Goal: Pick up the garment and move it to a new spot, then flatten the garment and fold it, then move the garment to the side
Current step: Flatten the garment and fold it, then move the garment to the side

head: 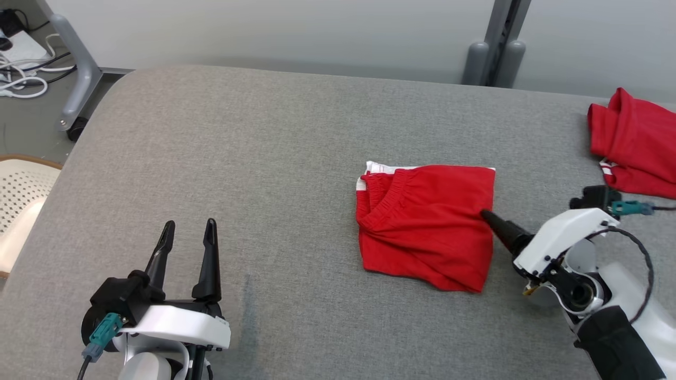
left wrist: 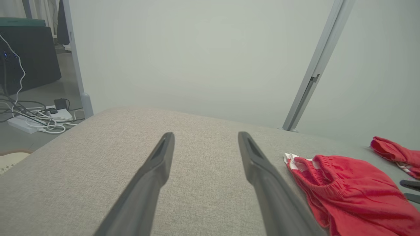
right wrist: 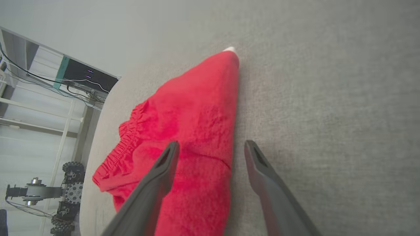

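Folded red cotton shorts (head: 428, 221) lie mid grey fabric bench (head: 264, 158). R gripper (right wrist: 211, 144) open, straddling shorts' right edge; L gripper (head: 190, 224) open, idle, well apart. Best approach, I reckon: pinch all layers at the edge so fold holds when moved aside.

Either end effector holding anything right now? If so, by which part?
Nothing held. Right end effector open, straddling the right edge of the folded red shorts; left end effector open over the table.

Open table (head: 237, 158) left of garment (head: 428, 227); red cloth (head: 639, 142), seemingly bunched, blocks far right
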